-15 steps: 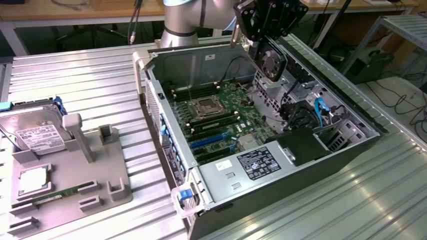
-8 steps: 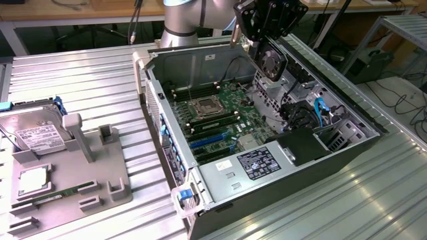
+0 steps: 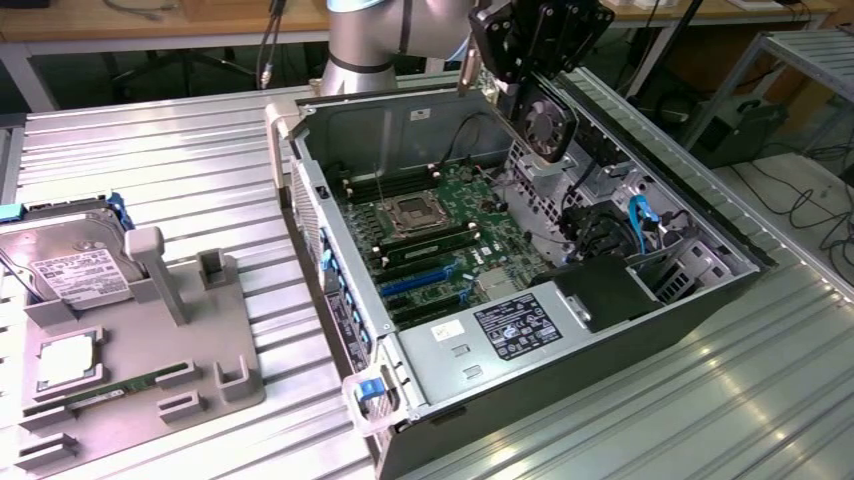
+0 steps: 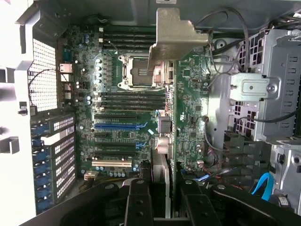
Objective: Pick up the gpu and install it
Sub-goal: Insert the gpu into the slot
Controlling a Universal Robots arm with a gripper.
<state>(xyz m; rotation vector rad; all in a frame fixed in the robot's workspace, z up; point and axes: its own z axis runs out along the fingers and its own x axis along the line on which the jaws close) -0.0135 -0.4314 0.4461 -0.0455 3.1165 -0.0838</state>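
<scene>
The gpu point(image 3: 545, 122) hangs upright over the open computer case point(image 3: 334, 250), its round black fan facing the exterior camera. My gripper point(image 3: 534, 75) is shut on its upper edge. In the wrist view the gpu point(image 4: 170, 136) runs edge-on away from the fingers point(image 4: 137, 203), with its pale metal bracket point(image 4: 176, 35) at the far end, above the empty processor socket point(image 4: 138, 70). Below lies the green motherboard point(image 4: 122, 141) with its blue and black expansion slots point(image 4: 120, 126). The card is in the air, clear of the slots.
A grey fixture tray point(image 3: 147, 350) at the exterior view's left holds a silver hard drive point(image 3: 74, 262) and a green memory stick point(image 3: 127, 388). Inside the case are the power supply point(image 3: 514, 325), a drive cage point(image 4: 273, 94) and blue cables point(image 3: 638, 225).
</scene>
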